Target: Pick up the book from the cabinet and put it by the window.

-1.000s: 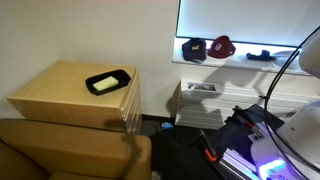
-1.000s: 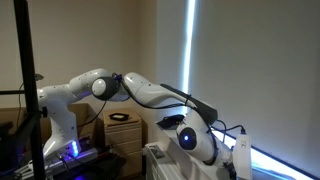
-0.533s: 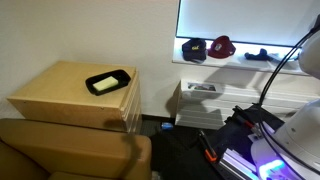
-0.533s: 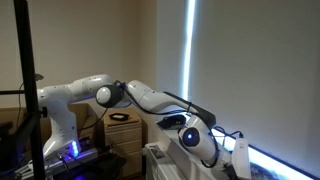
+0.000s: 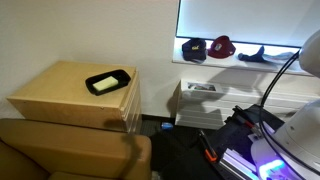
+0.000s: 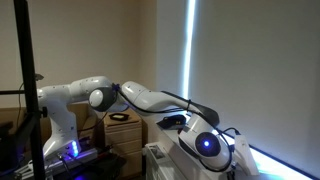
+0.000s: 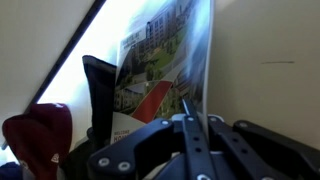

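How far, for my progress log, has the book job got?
Done: the book is off the cabinet, whose top shows just the black tray. In hand: the gripper is closed on the book's edge, holding it slanted at the window, near the red cap. Left: set it down by the window and let go. Whether it already touches the sill cannot be told.

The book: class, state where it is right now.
In the wrist view the book is slanted by the bright window, pinched in the gripper, with a red cap at lower left.
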